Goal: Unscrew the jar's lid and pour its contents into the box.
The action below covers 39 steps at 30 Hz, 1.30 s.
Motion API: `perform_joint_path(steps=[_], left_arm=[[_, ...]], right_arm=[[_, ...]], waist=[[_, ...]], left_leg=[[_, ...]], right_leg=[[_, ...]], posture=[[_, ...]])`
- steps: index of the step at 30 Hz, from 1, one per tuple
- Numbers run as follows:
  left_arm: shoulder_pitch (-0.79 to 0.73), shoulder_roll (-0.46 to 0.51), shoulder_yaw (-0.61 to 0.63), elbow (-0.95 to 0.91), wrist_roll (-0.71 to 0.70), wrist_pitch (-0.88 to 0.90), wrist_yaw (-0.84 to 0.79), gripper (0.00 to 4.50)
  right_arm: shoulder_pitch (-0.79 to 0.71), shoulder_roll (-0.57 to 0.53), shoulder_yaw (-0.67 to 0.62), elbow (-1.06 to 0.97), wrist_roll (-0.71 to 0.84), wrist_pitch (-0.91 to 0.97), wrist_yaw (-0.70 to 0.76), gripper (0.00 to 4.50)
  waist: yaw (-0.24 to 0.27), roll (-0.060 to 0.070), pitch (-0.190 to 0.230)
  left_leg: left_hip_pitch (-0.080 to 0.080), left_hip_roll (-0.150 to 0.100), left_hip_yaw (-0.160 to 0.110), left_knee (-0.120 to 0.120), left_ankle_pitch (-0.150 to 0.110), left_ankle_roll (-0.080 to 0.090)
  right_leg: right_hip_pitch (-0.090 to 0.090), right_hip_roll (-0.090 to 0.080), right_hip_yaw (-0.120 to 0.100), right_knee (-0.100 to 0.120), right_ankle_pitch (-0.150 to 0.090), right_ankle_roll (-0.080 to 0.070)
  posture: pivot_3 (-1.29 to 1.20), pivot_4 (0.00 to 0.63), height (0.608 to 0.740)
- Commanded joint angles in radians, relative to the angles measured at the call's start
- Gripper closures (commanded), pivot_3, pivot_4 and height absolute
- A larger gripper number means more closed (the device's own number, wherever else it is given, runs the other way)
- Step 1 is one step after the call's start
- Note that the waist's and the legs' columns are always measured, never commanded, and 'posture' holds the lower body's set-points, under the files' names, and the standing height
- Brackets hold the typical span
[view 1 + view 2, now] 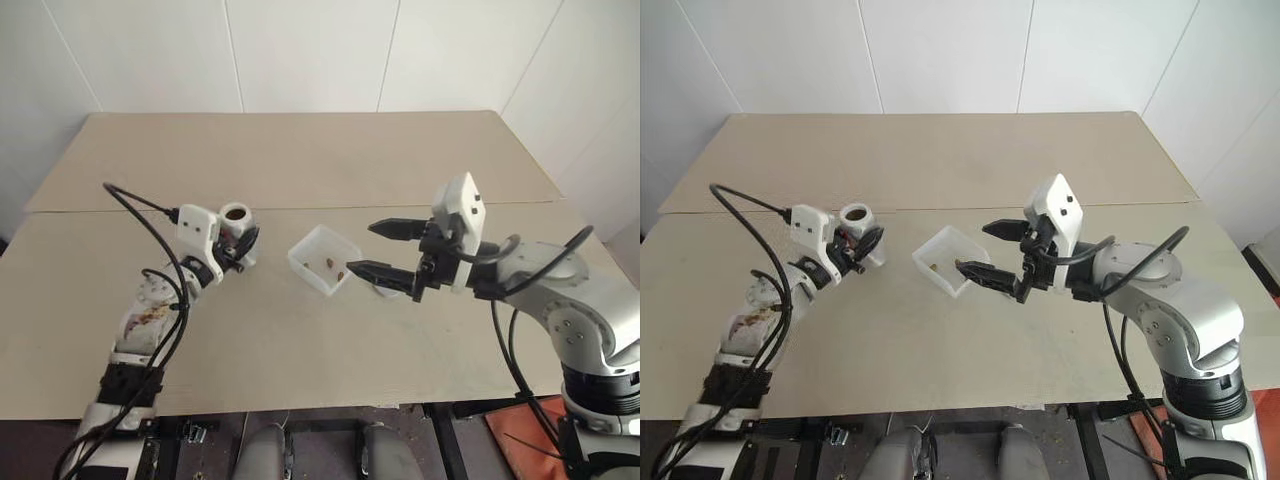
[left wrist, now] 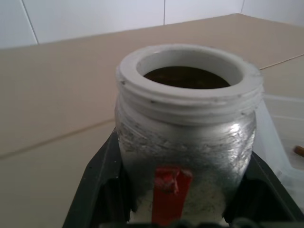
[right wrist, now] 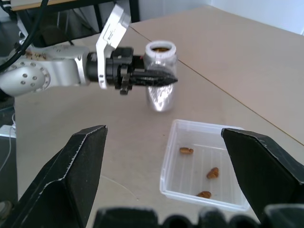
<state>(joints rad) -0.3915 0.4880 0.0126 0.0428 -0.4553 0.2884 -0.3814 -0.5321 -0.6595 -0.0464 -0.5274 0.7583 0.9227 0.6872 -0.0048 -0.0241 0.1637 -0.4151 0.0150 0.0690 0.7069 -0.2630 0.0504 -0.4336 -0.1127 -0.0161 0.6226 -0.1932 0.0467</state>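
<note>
My left gripper (image 1: 240,241) is shut on the jar (image 1: 237,216) and holds it upright just above the table, left of the box. The jar (image 2: 187,137) has an open threaded mouth, with dark brown contents (image 2: 187,77) showing inside. The lid is off the jar and lies on the table just right of the box, partly hidden by my right gripper. The box (image 1: 309,252), a clear square tub, sits at the table's middle with three brown bits (image 3: 212,173) on its floor. My right gripper (image 1: 361,248) hovers at the box's right side, open wide, with nothing between its black fingers (image 3: 85,161).
The tan table (image 1: 300,160) has a seam running across it behind the jar and box. White walls stand behind its far edge. Black cables (image 1: 150,240) loop off my left arm.
</note>
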Motion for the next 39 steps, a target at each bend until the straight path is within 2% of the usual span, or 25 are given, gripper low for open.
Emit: perform_joint_path(steps=[1,3,5,11,15,22,24,27,32,36,39], left_arm=[[0.014,-0.058,0.049,-0.031,0.004,-0.008,0.038,2.56],[0.029,-0.084,0.056,-0.013,0.027,-0.024,0.041,2.56],[0.05,-0.091,0.055,-0.007,0.053,-0.044,0.027,1.83],[0.119,-0.07,0.049,-0.043,0.124,-0.087,-0.011,0.03],[0.195,-0.041,0.075,-0.128,0.121,-0.077,-0.046,0.03],[0.437,0.124,0.19,-0.387,0.008,-0.005,-0.225,0.03],[0.509,0.184,0.248,-0.449,-0.04,-0.004,-0.31,0.03],[0.621,0.302,0.431,-0.494,-0.178,-0.015,-0.544,0.03],[0.627,0.383,0.527,-0.505,-0.278,0.01,-0.665,0.03],[0.593,0.376,0.507,-0.498,-0.274,0.024,-0.649,0.03],[0.569,0.362,0.477,-0.497,-0.258,0.024,-0.64,0.03]], right_arm=[[0.007,0.017,-0.01,-0.024,0.01,-0.045,0.004,0.03],[0.015,0.023,-0.01,-0.026,0.004,-0.059,0.011,0.03],[0.021,0.02,-0.007,-0.028,-0.004,-0.069,0.016,0.0],[0.028,0.012,-0.002,-0.02,-0.015,-0.086,0.031,0.0],[0.038,0.009,0.006,-0.017,-0.031,-0.093,0.037,0.0],[0.084,-0.054,-0.005,0.011,-0.079,-0.122,0.071,0.0],[0.102,-0.082,-0.028,0.027,-0.083,-0.138,0.098,0.0],[0.151,-0.136,-0.062,0.049,-0.113,-0.196,0.152,0.0],[0.245,-0.194,-0.113,0.139,-0.182,-0.357,0.256,0.0],[0.284,-0.203,-0.138,0.17,-0.204,-0.4,0.271,0.0],[0.297,-0.207,-0.147,0.117,-0.19,-0.367,0.247,0.0]], waist=[[0.004,0.0,0.0],[0.004,0.0,0.0],[0.004,0.0,0.0],[0.003,0.0,0.0],[0.004,0.0,0.0],[0.0,0.0,0.0],[0.002,0.0,0.0],[0.002,0.0,0.0],[0.013,0.001,-0.001],[0.013,0.001,-0.001],[0.012,0.001,-0.001]], left_leg=[[0.001,0.0,0.0,0.0,0.0,0.0],[0.006,0.0,0.0,0.0,0.0,0.0],[0.01,0.0,0.0,0.0,0.0,0.0],[0.011,0.001,0.0,0.0,0.0,0.0],[0.01,0.001,0.0,0.0,0.0,0.0],[0.01,0.003,0.0,-0.004,-0.001,0.0],[0.011,0.003,0.0,-0.005,-0.001,0.0],[0.01,0.003,0.001,-0.005,-0.001,0.0],[0.011,0.003,0.002,-0.006,-0.001,0.0],[0.012,0.002,0.003,-0.006,-0.001,0.0],[0.012,0.002,0.003,-0.006,-0.001,0.0]], right_leg=[[0.001,0.0,0.0,0.001,0.0,0.0],[0.006,0.0,0.0,0.0,0.0,0.0],[0.01,0.0,0.0,-0.006,0.0,0.0],[0.01,0.001,0.001,-0.007,0.0,-0.001],[0.01,0.001,0.001,-0.008,0.001,-0.001],[0.008,0.0,0.002,-0.01,0.0,-0.002],[0.008,-0.001,0.002,-0.01,0.0,-0.002],[0.008,-0.001,0.001,-0.011,-0.001,-0.003],[0.009,0.0,0.001,-0.012,-0.005,-0.009],[0.009,0.001,0.002,-0.012,-0.003,-0.006],[0.009,0.001,0.002,-0.012,-0.002,-0.004]], posture=[[0.0,0.15,0.74],[0.0,0.15,0.74],[0.0,0.15,0.74],[0.0,0.15,0.74],[0.0,0.15,0.74],[0.0,0.15,0.74],[0.0,0.15,0.74],[0.0,0.15,0.74],[0.0,0.15,0.74],[0.0,0.15,0.74],[0.0,0.15,0.74]])
